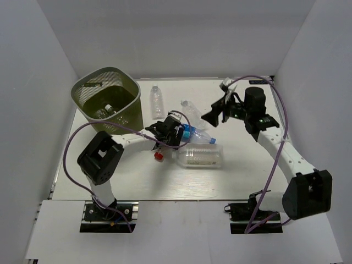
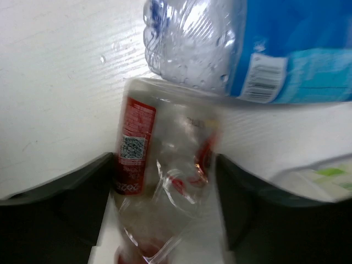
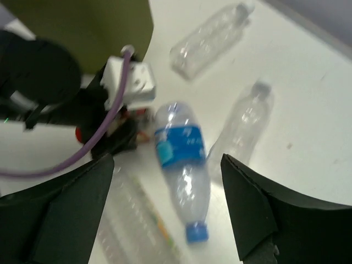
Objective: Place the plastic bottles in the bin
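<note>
My left gripper (image 1: pixel 168 132) is low on the table and closing on a crumpled clear bottle with a red label (image 2: pixel 137 143); its black fingers (image 2: pixel 82 192) are on both sides, and its red cap (image 1: pixel 159 157) shows. A blue-label bottle (image 1: pixel 199 137) lies right beside it, also seen in the left wrist view (image 2: pixel 247 49). A wide bottle with a pale label (image 1: pixel 199 157) lies nearer. Two clear bottles (image 1: pixel 158 100) (image 1: pixel 192 113) lie farther back. My right gripper (image 1: pixel 213 116) is open and empty, held above the blue-label bottle (image 3: pixel 181 154). The olive mesh bin (image 1: pixel 82 91) holds some bottles.
The bin stands at the table's far left corner, close to my left arm (image 1: pixel 102 157). White walls close in the table at the back and both sides. Purple cables (image 1: pixel 278 110) loop off both arms. In the right wrist view the left arm (image 3: pixel 49 82) sits by the bin (image 3: pixel 82 16).
</note>
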{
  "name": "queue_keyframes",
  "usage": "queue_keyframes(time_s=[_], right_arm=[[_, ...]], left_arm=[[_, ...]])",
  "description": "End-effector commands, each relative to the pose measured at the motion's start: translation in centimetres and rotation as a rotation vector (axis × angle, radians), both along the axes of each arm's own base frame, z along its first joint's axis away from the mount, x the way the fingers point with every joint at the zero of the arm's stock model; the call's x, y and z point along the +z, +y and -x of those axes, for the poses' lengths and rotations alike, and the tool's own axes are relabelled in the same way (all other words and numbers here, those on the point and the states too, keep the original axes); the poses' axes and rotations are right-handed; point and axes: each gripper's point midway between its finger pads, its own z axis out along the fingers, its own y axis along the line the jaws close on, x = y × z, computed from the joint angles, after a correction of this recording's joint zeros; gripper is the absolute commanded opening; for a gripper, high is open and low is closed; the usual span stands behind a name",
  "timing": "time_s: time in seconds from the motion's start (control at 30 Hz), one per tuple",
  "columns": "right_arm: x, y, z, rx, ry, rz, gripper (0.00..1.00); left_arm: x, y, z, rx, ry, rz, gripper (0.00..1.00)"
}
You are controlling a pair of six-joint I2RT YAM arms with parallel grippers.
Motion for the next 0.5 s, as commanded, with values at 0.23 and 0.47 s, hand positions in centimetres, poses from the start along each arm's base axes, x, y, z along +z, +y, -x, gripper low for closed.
queue_keyframes(time_s=[0.23, 0.47], right_arm=[[-3.0, -1.6, 2.6, 0.096, 0.059, 0.084, 0.8], [-8.7, -1.9, -0.7, 0.123, 0.224, 0.251, 0.9]], left_arm=[[0.6, -0.4, -0.2, -0.03, -0.014, -0.01, 0.35], [16.1, -2.6, -0.7, -0.101, -0.249, 0.232, 0.3]])
